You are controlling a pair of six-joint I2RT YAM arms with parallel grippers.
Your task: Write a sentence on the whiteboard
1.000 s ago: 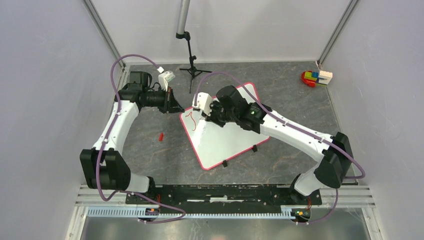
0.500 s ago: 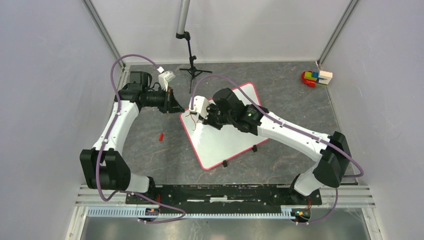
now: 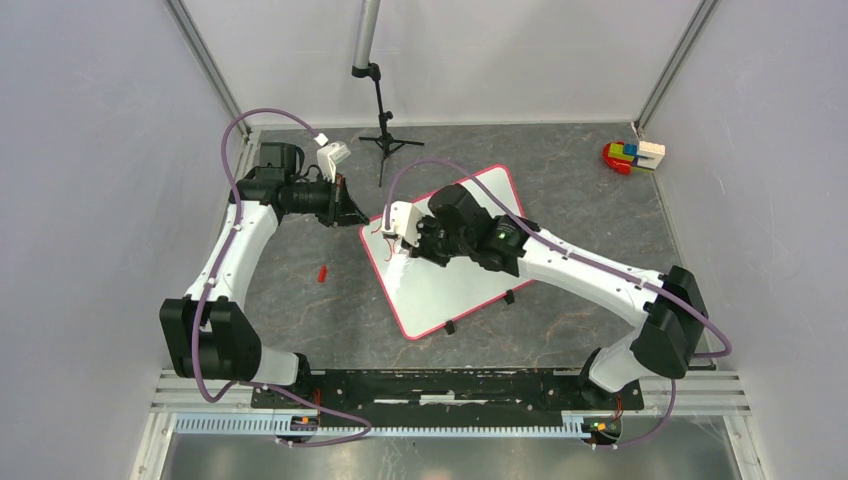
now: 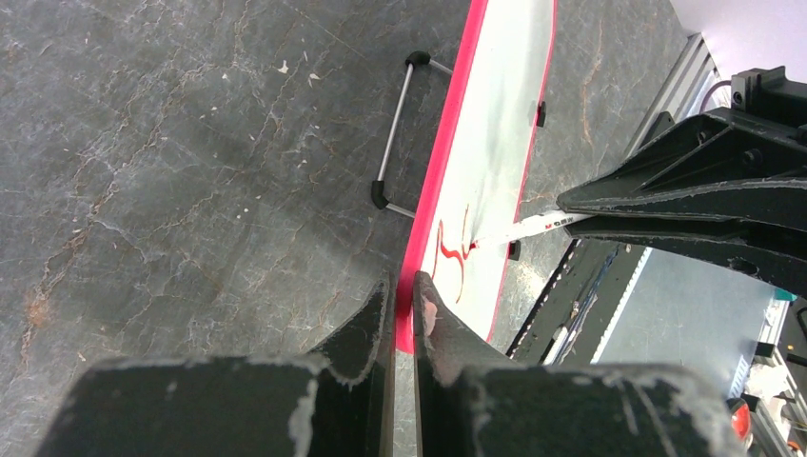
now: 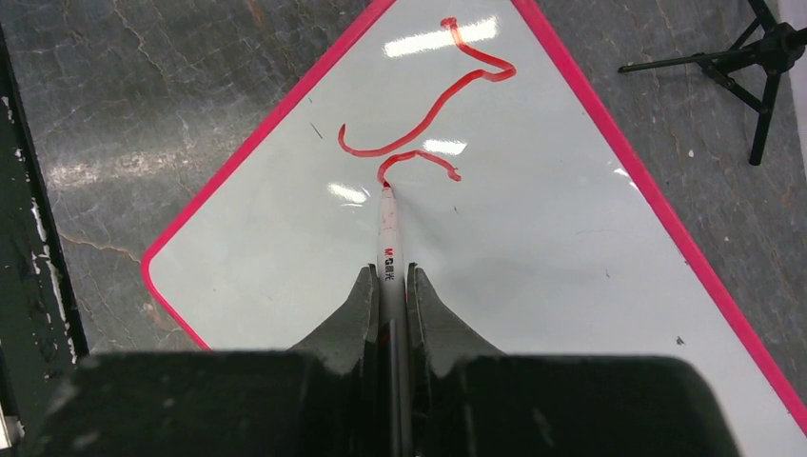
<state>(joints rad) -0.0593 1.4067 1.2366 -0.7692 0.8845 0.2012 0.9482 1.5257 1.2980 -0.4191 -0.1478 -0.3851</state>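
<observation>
From above, the whiteboard [image 3: 450,285] lies cornerwise on the grey table [image 3: 560,180], near its middle, with the right arm reaching over its far-left part. That arm's wrist hides part of the writing. The right wrist camera gives what the top view cannot. The right gripper [image 5: 388,276] has its fingers clenched on a white marker [image 5: 387,233], and the tip touches the glossy surface at the end of the red strokes [image 5: 433,109]. The strokes are one long looping line with a short hook under it, and neither can be read as a word. The marker barrel carries small red print that seems to begin with M and G; the rest is too small to read. The left wrist camera sees the board [image 4: 504,124] almost edge-on and shows a thin wire bracket [image 4: 400,133] just beside the red-pink frame, which neither other view shows. It also catches the marker [image 4: 528,227] meeting the strokes [image 4: 447,257] from the side. The left gripper [image 4: 402,286] is closed to a narrow slit, with the frame running into that slit at the board's left corner, so it pinches the edge. The top view shows a black tripod [image 3: 385,140] at the back, coloured toy blocks [image 3: 632,155] in the far right corner and a small red piece [image 3: 322,272] left of the board.
</observation>
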